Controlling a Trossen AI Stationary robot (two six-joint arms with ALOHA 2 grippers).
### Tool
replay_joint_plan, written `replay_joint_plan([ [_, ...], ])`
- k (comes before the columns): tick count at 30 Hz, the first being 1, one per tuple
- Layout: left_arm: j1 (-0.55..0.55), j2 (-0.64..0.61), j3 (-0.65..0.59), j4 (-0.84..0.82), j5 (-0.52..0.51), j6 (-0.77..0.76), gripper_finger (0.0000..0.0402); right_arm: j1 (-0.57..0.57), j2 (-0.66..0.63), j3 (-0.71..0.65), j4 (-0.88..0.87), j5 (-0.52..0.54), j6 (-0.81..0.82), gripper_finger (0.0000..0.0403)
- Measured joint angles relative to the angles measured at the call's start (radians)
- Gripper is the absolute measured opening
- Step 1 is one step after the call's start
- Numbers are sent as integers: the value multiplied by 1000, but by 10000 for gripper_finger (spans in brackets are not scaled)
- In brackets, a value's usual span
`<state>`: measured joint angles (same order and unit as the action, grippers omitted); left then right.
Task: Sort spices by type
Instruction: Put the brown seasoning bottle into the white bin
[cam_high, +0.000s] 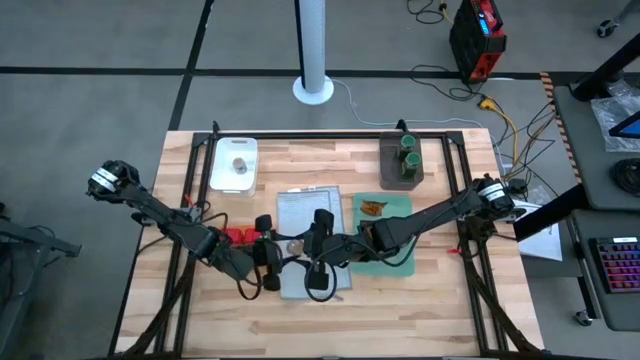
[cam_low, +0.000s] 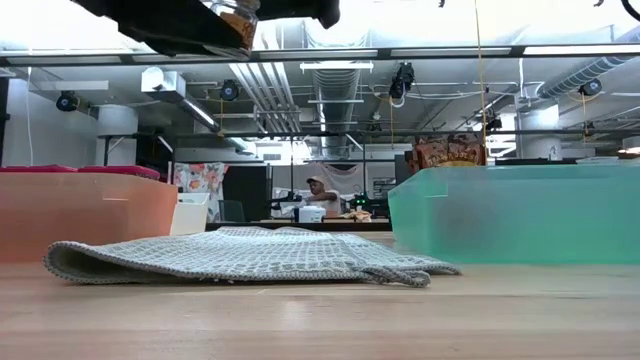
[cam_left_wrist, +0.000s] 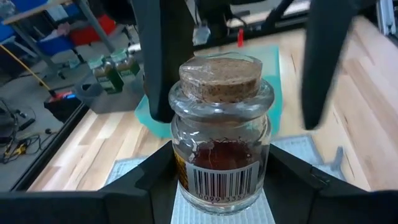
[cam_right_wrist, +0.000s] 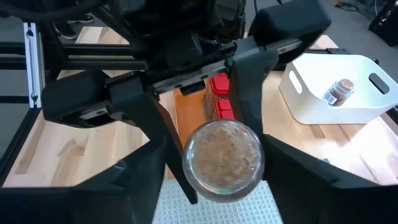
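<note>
At the table's ten o'clock, one clear shaker (cam_high: 240, 166) is standing in the white tray (cam_high: 222, 180). Toward nine o'clock, the two red containers (cam_high: 235, 236) are sitting together. At the centre, above the grey cloth (cam_high: 300, 205), the left gripper (cam_left_wrist: 221, 186) is pinching the second shaker (cam_left_wrist: 221, 137) by its glass body, while the right gripper (cam_right_wrist: 217, 180) is standing spread around its cork top. At three o'clock, orange-brown packets (cam_high: 372, 208) are resting in the green bin (cam_high: 400, 262). At two o'clock, both green-topped jars (cam_high: 409, 158) are standing in the dark bin (cam_high: 386, 172). Judging by this, only the held shaker is waiting to join its pair.
</note>
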<state>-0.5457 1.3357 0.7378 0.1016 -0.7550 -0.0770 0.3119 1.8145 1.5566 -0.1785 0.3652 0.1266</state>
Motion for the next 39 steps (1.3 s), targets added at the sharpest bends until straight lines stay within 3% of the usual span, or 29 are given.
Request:
replay_joint_plan([
  [8,1,-12,-92,194,-3,30,176,0,-20,0,-7,-2,-16,282],
  [17,-20,-24,-133,316,6,81,178,30,-123,-44,18,12,-96,262],
  [27,-51,-32,-148,473,105,228,180,95,-140,-263,399,21,-191,244],
  [34,-51,-31,-154,493,119,252,180,99,-111,-314,571,21,-205,272],
  [39,-51,-30,-140,492,119,262,180,81,-84,-310,588,22,-197,297],
])
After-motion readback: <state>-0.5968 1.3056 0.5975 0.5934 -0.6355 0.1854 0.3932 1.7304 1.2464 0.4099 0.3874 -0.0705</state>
